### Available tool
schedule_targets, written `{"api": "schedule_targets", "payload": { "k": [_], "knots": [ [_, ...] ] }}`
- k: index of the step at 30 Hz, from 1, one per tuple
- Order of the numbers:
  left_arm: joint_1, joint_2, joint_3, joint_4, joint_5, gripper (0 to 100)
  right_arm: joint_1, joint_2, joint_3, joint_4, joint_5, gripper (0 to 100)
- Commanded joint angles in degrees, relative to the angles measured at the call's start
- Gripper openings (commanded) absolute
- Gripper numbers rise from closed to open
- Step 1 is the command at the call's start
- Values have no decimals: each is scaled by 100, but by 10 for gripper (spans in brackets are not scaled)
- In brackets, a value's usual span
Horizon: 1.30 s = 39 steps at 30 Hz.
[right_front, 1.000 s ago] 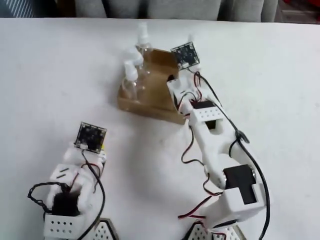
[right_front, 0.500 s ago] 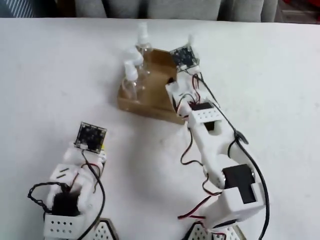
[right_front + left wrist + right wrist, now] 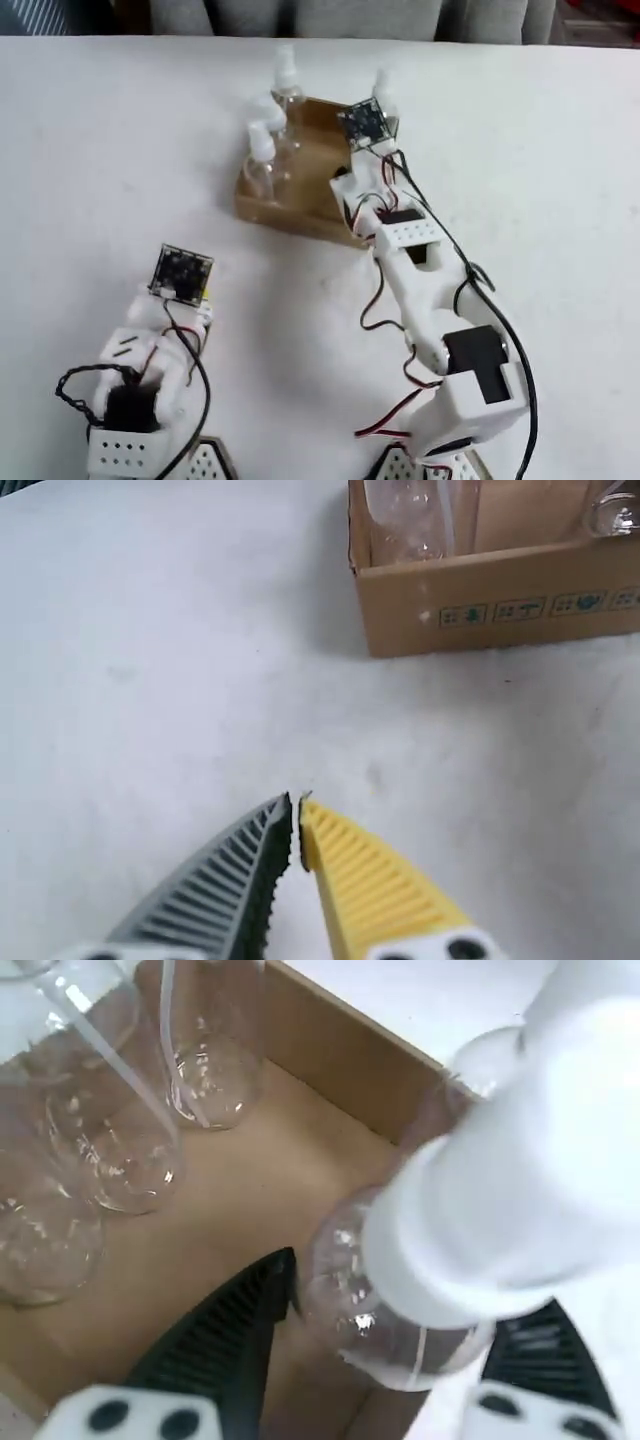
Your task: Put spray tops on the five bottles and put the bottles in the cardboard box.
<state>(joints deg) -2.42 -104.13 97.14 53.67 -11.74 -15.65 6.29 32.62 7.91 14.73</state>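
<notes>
1. Over the cardboard box (image 3: 290,215), close to its right wall, the right gripper (image 3: 410,1295) pinches a clear bottle (image 3: 345,1260) between its black fingers (image 3: 225,1345). The bottle is tilted and wears a white spray top (image 3: 500,1190).
2. Four more clear bottles (image 3: 130,1160), each with a white spray top, stand inside the box. Three are grouped along its left side, apart from the held one, and one is at the far right corner.
3. The box is brown and open-topped, and sits toward the far middle of the white table (image 3: 120,120).
4. The left gripper (image 3: 297,815) hangs low over the table near the arm bases, well apart from the box. Its grey and yellow fingers are pressed together.
</notes>
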Motion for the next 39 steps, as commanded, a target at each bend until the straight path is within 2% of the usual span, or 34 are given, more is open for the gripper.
{"api": "schedule_targets", "payload": {
  "k": [1,7,14,27,39],
  "knots": [
    [-75,-40,-18,26,-62,20,-48,-57,-44,-22,18,284],
    [-75,-40,-18,26,-62,20,-48,-66,-44,-22,18,395],
    [-84,-40,-18,0,-62,20,-57,-136,-44,-31,18,395],
    [-84,-40,-18,0,-62,20,-382,-1367,466,-22,9,396],
    [-84,-40,-18,9,-62,20,-286,-2000,457,180,9,396]
  ]
}}
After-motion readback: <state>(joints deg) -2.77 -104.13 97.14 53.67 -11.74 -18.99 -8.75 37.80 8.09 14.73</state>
